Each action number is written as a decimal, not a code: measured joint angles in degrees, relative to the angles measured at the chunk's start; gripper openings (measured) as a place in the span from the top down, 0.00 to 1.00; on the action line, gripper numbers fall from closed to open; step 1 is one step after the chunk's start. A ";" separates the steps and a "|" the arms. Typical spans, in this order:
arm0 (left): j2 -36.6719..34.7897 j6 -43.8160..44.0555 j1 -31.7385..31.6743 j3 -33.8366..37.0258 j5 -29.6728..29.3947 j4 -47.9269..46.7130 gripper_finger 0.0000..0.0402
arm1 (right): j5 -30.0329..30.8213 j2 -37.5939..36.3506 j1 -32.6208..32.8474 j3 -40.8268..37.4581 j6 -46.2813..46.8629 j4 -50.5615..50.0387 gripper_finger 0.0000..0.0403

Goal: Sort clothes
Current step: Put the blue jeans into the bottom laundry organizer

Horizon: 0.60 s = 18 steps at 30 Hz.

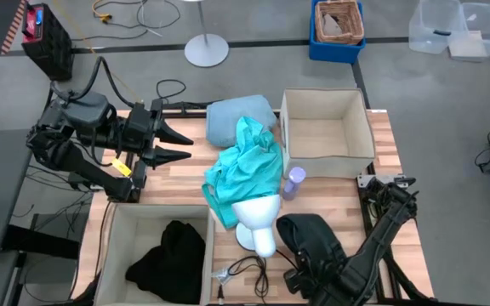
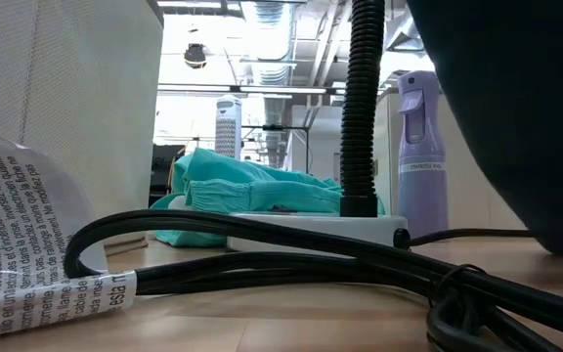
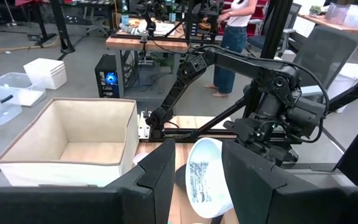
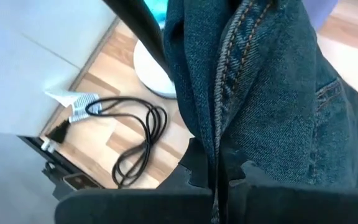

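Gripping the dark jeans (image 1: 311, 238) near the table's front edge, the right gripper (image 1: 303, 274) has its fingers closed tight on a fold of denim; the right wrist view shows the seam pinched between them, the cloth bunched up above. Under it lie a coiled black cable (image 4: 132, 140) and the round white base (image 4: 151, 70) of the desk lamp (image 1: 257, 219).

Over on the left side of the table, the left gripper (image 1: 167, 144) hangs above the wood with its two fingers spread apart and nothing between them.

The teal shirt (image 1: 245, 170) is crumpled behind the desk lamp in the middle of the table. Just behind it, touching it, lies the pale blue garment (image 1: 232, 116), beside the empty beige bin (image 1: 326, 134) at the back right. The black garment (image 1: 167, 253) sits crumpled inside the second bin (image 1: 113, 246) at the front left. A small lilac bottle (image 1: 294, 181) stands between the teal shirt and the back bin.

Beyond the table, a person (image 3: 232, 37) in jeans stands at a workbench.
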<state>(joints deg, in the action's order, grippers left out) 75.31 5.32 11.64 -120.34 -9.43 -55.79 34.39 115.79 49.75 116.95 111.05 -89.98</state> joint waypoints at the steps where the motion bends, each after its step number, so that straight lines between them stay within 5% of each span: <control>1: 0.00 0.01 -0.01 -0.02 0.00 0.00 0.69 | 0.63 0.00 0.03 0.00 0.01 -0.08 1.00; 18: 0.00 -0.11 0.00 -0.02 0.00 0.00 0.69 | 3.71 0.00 -0.04 0.00 -5.33 -0.02 1.00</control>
<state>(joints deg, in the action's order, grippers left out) 75.31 5.21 11.63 -120.36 -9.43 -55.79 38.10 115.79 49.71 116.95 105.72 -90.00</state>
